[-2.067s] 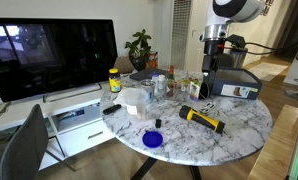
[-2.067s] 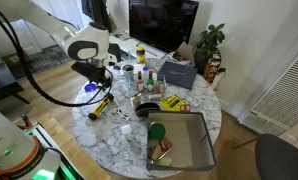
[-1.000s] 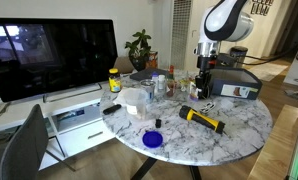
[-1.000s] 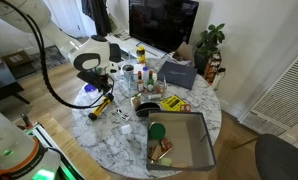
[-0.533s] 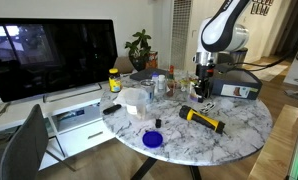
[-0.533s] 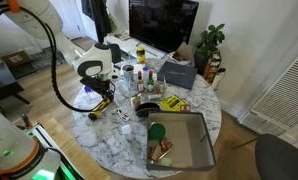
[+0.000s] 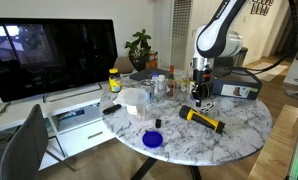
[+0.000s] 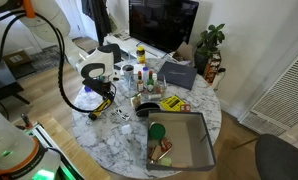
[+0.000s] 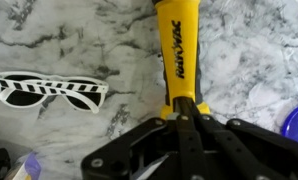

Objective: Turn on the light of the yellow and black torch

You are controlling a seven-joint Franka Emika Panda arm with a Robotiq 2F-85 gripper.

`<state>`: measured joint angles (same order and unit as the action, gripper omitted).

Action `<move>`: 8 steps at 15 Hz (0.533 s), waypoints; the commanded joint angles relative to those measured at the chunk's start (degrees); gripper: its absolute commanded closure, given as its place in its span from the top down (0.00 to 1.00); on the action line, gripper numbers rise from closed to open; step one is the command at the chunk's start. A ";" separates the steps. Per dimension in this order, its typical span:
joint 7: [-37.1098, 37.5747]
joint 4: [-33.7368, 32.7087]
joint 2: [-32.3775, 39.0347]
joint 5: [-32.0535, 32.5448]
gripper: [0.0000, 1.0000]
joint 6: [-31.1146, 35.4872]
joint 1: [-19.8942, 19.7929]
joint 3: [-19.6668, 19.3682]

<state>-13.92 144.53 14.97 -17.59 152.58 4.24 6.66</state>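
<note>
The yellow and black torch (image 7: 201, 119) lies on the marble table near its front edge, also seen in an exterior view (image 8: 100, 106). In the wrist view its yellow body (image 9: 179, 50) runs from the top edge down to my fingers, and its near black end is partly hidden beneath them. My gripper (image 9: 186, 108) is shut, fingertips pressed together, right over that near end. It hangs just above the torch's end in both exterior views (image 7: 197, 101) (image 8: 107, 97). Whether the fingertips touch the torch I cannot tell.
White sunglasses (image 9: 49, 92) lie left of the torch. A blue lid (image 7: 152, 139) sits near the table's front. Small bottles (image 7: 161, 84) and a grey box (image 7: 234, 85) crowd the back. A grey tray (image 8: 189, 140) holds items. A monitor (image 7: 49, 55) stands beside the table.
The arm has come down from above the grey box toward the torch's end, and the jaws have closed from fully open to shut.
</note>
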 commanded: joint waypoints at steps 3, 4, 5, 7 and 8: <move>1.55 -1.32 3.47 0.16 0.00 1.02 -1.82 2.07; 1.58 -1.40 3.78 0.12 0.00 1.06 -1.99 2.25; 1.69 -1.49 4.05 0.15 0.00 1.19 -2.10 2.35; 2.03 -1.69 4.55 0.41 0.00 1.45 -2.18 2.35; 2.03 -1.84 4.76 0.28 0.00 1.57 -2.33 2.48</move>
<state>-13.16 143.12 18.35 -17.57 152.75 3.05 8.01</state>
